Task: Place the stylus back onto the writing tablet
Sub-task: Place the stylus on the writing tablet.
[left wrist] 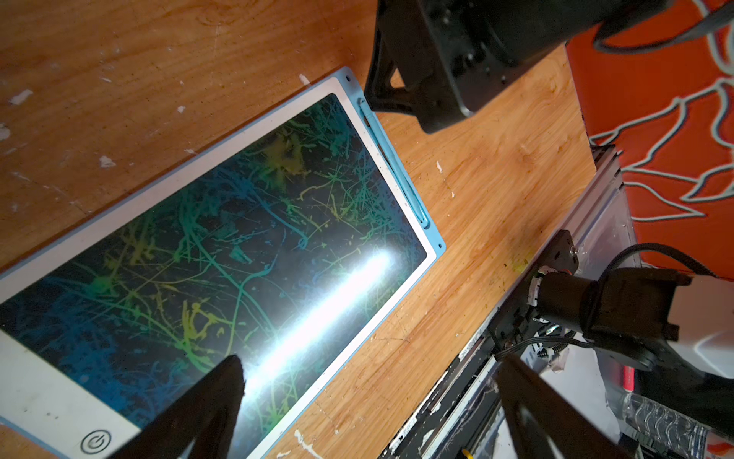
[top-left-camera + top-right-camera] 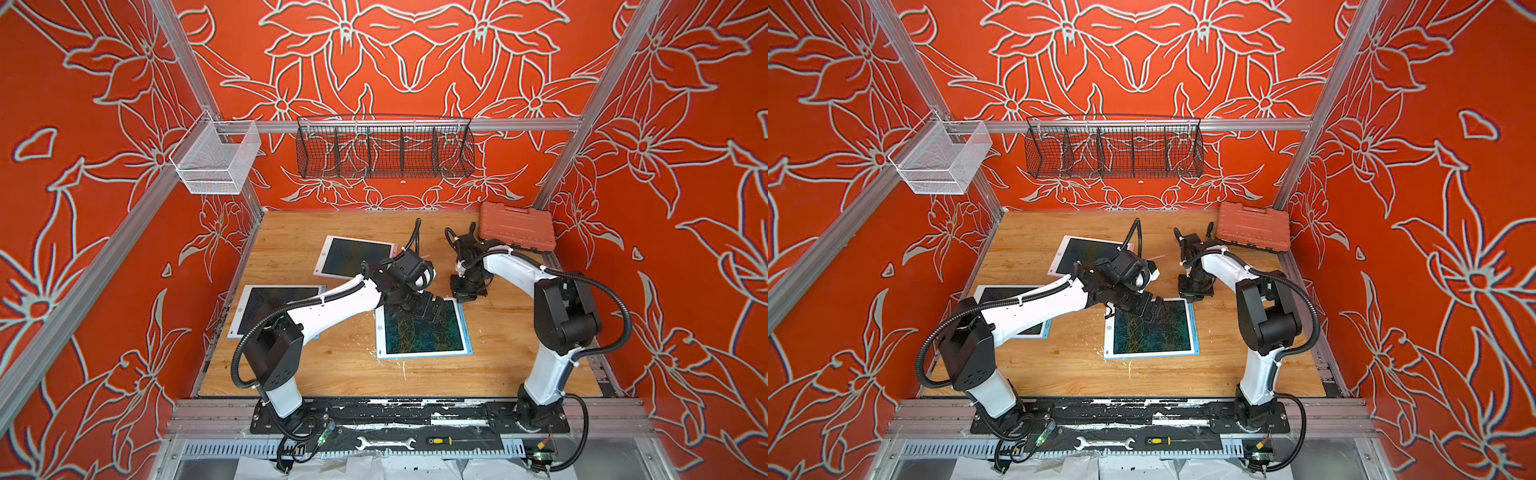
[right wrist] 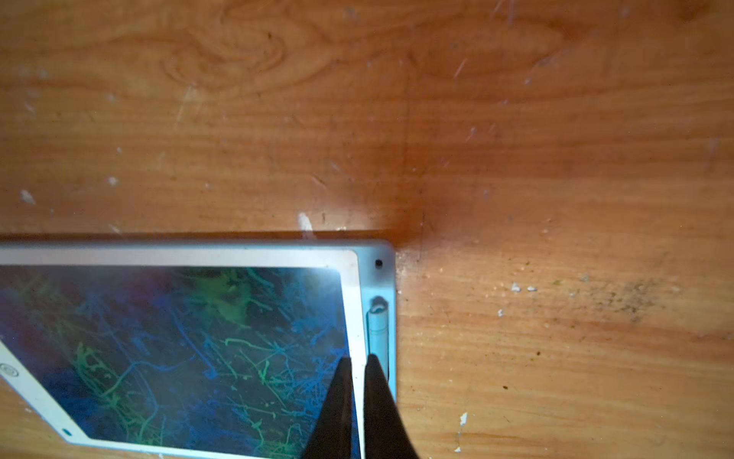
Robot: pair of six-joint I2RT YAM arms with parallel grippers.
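Note:
The blue-framed writing tablet (image 2: 380, 332) (image 2: 1108, 332) lies mid-table, its dark screen full of green and blue scribbles. In both wrist views the light blue stylus (image 3: 377, 330) (image 1: 393, 159) lies in the slot along the tablet's (image 3: 178, 256) (image 1: 159, 194) right edge. My right gripper (image 2: 467, 293) (image 2: 1196, 293) (image 3: 358, 357) hangs over that far right corner. Its fingers are shut, with only a sliver between them and nothing gripped; one tip is over the stylus, one over the screen edge. My left gripper (image 2: 432, 309) (image 2: 1152, 309) (image 1: 369, 357) stands open and empty above the tablet's far part.
A pink-framed tablet (image 2: 353, 257) lies behind and a second blue one (image 2: 274, 303) to the left under my left arm. An orange tool case (image 2: 517, 226) sits at the back right corner. A black wire basket (image 2: 384, 151) and a white one (image 2: 216, 158) hang on the frame.

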